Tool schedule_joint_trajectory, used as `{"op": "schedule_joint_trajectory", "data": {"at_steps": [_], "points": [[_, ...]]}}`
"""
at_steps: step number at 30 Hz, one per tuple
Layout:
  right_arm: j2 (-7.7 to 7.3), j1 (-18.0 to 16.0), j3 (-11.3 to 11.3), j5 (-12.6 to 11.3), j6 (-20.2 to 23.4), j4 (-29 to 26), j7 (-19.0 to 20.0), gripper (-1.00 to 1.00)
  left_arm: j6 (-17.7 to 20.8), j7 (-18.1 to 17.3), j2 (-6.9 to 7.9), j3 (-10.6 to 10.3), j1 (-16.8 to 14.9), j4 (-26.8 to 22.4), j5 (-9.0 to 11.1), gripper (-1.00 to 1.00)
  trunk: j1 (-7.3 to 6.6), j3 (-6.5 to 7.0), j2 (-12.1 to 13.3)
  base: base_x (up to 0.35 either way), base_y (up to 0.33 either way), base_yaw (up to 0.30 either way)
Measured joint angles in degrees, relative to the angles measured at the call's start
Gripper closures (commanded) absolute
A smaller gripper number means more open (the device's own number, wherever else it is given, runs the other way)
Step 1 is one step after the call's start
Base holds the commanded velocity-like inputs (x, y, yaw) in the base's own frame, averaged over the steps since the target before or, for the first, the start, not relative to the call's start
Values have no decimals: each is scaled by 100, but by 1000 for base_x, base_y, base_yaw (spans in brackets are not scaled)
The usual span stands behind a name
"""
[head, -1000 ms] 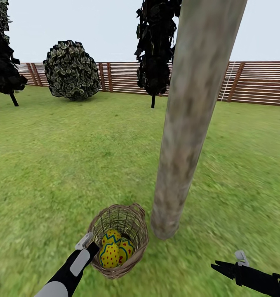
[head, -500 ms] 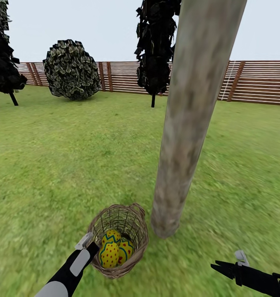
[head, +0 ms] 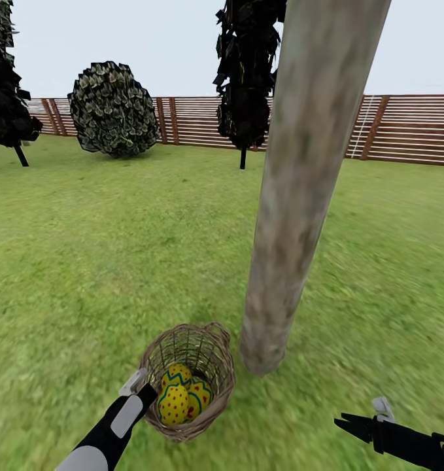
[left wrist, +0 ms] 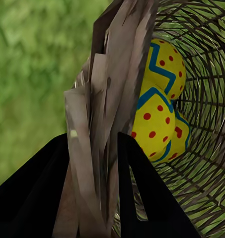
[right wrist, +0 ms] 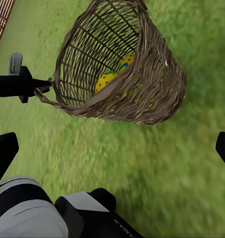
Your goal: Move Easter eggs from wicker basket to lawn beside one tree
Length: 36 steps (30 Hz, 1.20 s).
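At the tree's (head: 293, 216) 8 o'clock, the basket (head: 212, 366) rim is pinched by the left gripper (head: 145, 391), 3 eggs (head: 174, 402) inside; the right gripper's (head: 352, 425) jaws are spread wide.

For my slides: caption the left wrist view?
Left gripper clamped on the wicker basket rim, Easter eggs inside.

Rough woven wicker basket (head: 212, 366) — glossy eggs (head: 174, 404)

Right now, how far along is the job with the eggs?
No egg is out yet: all three Easter eggs lie inside the wicker basket, which is beside the tree. In hand: the left gripper clamps the basket's rim. The right gripper holds nothing. Left: place all three eggs on the lawn by the tree.
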Motion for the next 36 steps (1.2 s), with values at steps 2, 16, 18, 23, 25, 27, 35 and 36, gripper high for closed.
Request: {"op": "schedule_joint_trajectory", "data": {"at_steps": [2, 16, 18, 23, 25, 27, 35, 36], "points": [[0, 0, 0, 0, 0, 2, 0, -100, 2, 0, 0, -1, 2, 3, -1, 100, 44, -36, -80, 0, 0, 0], [0, 0, 0, 0, 0, 9, 0, -100, 0, -1, 0, 1, 1, 0, -2, 100, 352, -287, -642, 0, 0, 0], [0, 0, 0, 0, 0, 9, 0, -100, 1, 3, 0, -1, 2, 3, -3, 100, 396, -323, -722, 0, 0, 0], [0, 0, 0, 17, 0, -8, 0, -100, 1, 2, 2, 1, -1, 0, -6, 100, 505, -412, -923, 0, 0, 0], [0, 0, 0, 17, 0, -2, 0, -100, 3, 9, 10, -18, -9, -14, 71, 100, 547, -448, -1005, 0, 0, 0], [0, -1, 0, 12, 0, 1, 0, -100, 47, 15, 9, -28, -9, -82, 87, 100, 590, -484, -1085, 0, 0, 0], [0, -1, 0, 16, 0, -3, 0, -100, 199, 18, 15, 46, -9, -202, 53, 100, 657, -538, -1207, 0, 0, 0], [0, -1, 0, 17, 0, -6, 0, -100, 198, 18, 14, 84, -10, -190, 66, 100, 657, -538, -1207, 0, 0, 0]]}}
